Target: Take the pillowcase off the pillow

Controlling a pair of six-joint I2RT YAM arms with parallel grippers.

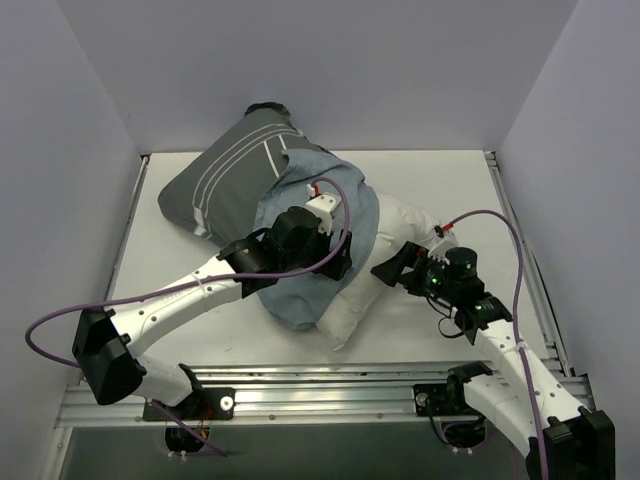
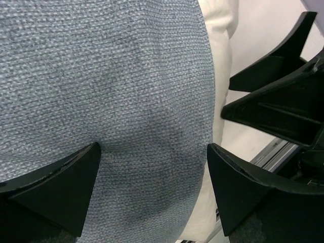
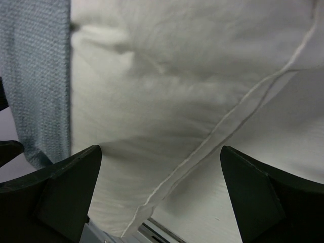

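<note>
1. Lying on the far left of the table [image 1: 445,185], the pillowcase [image 1: 225,180] shows its dark striped outside there. Its lighter blue-grey inner side is turned out and spreads toward the near middle.
2. The pillow [image 1: 400,228] sticks out of the cloth on the right and at the near edge. Its far-left part is covered by the pillowcase.
3. The left gripper [image 1: 338,262] sits over the blue-grey cloth near the middle of the table. In the left wrist view its jaws [image 2: 153,149] are spread wide, with the woven pillowcase [image 2: 101,76] filling the space between them and nothing pinched.
4. That same view shows a strip of white pillow [image 2: 218,61] at the cloth's right edge, with the right gripper [image 2: 273,91] just beyond it.
5. The right gripper [image 1: 393,268] points left at the bare pillow. In the right wrist view its jaws [image 3: 161,149] are wide apart and hold nothing.
6. Close in front of it is the pillow [image 3: 177,76], its seam [image 3: 243,106] running diagonally, with the pillowcase [image 3: 35,76] edge at the left.
</note>
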